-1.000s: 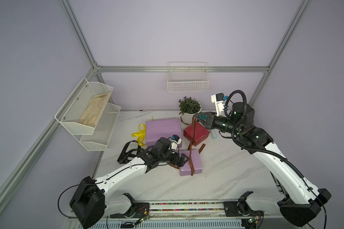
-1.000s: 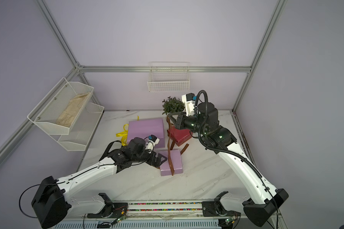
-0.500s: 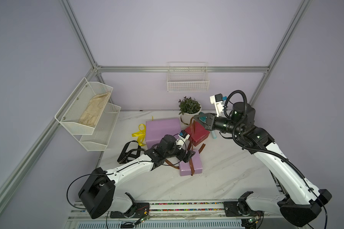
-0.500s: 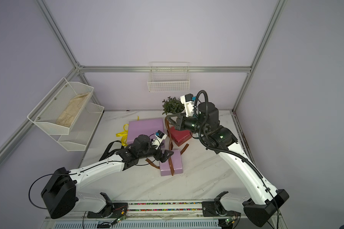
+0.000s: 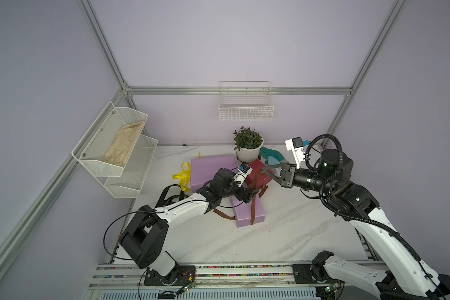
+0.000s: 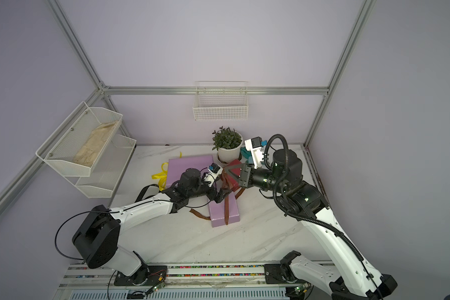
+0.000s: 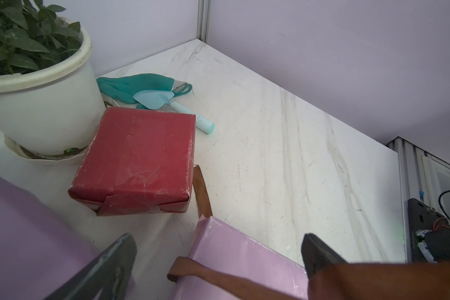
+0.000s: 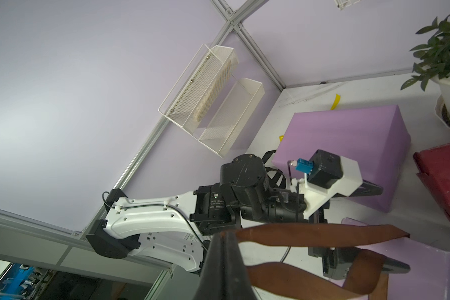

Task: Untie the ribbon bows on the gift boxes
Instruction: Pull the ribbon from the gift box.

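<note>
The brown ribbon (image 8: pixel 309 232) is pinched in the tightly closed right gripper (image 8: pixel 225 233), its strands trailing down across the small lilac box (image 5: pixel 240 213), where the left gripper (image 7: pixel 218 242) gapes empty; a pull may drag the unheld box or snag that gripper's finger.

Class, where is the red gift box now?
In both top views the red gift box sits in front of the white flowerpot, right of the large lilac box, behind the small lilac box.

White arms (image 5: pixel 182 210), black joints (image 5: pixel 143 241), corrugated cables (image 5: pixel 320 195)
</note>
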Available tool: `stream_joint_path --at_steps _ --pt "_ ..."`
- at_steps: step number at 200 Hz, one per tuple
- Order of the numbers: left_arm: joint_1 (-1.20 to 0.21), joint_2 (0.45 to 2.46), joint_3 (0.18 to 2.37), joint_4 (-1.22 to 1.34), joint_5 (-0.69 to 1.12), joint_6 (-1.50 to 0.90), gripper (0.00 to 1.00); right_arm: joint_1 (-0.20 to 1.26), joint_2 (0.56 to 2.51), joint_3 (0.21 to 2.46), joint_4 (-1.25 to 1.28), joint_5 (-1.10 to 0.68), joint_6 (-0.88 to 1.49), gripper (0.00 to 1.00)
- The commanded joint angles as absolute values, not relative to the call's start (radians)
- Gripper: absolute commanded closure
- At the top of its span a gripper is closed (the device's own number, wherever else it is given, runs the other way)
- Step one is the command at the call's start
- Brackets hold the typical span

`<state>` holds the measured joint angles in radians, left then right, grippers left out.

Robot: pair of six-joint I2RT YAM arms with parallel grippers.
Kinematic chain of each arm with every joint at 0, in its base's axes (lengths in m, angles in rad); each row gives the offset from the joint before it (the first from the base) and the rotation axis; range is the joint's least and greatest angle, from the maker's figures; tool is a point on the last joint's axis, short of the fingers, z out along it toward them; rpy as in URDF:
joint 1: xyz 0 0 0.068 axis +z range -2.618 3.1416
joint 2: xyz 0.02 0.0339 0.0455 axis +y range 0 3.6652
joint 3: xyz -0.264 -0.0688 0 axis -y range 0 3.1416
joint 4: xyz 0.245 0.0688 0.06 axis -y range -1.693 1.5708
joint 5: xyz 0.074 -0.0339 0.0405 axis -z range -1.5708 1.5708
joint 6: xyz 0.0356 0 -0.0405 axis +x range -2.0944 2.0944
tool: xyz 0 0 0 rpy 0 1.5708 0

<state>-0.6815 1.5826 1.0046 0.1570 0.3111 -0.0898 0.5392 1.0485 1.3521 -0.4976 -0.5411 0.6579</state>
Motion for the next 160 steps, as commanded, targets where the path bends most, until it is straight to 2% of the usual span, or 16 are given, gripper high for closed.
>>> stream_joint_path --at_steps 1,9,15,34,67,74,85,115,160 --pt "-0.675 1.611 1.087 0.239 0.379 -0.070 0.00 0.536 1.044 1.357 -0.509 -0.569 0.674 1.00" --pt "-0.672 1.617 1.086 0.244 0.383 -0.075 0.01 0.535 1.042 1.359 -0.514 -0.561 0.668 1.00" --pt "-0.670 1.619 1.085 0.247 0.395 -0.077 0.05 0.535 1.039 1.361 -0.517 -0.553 0.663 1.00" --pt "-0.661 1.618 1.068 0.252 0.441 -0.093 0.33 0.536 1.029 1.363 -0.525 -0.515 0.646 1.00" --pt "-0.658 1.614 1.032 0.278 0.548 -0.120 0.63 0.535 1.040 1.367 -0.525 -0.464 0.622 1.00" --pt "-0.658 1.618 1.030 0.281 0.567 -0.126 0.73 0.536 1.050 1.370 -0.524 -0.460 0.617 1.00" --pt "-0.658 1.624 1.028 0.282 0.582 -0.131 1.00 0.534 1.067 1.377 -0.522 -0.454 0.606 1.00" --pt "-0.657 1.627 1.012 0.296 0.600 -0.158 1.00 0.530 1.092 1.388 -0.523 -0.396 0.566 1.00" --pt "-0.657 1.609 0.936 0.301 0.612 -0.207 1.00 0.494 1.084 1.318 -0.521 -0.074 0.515 1.00"
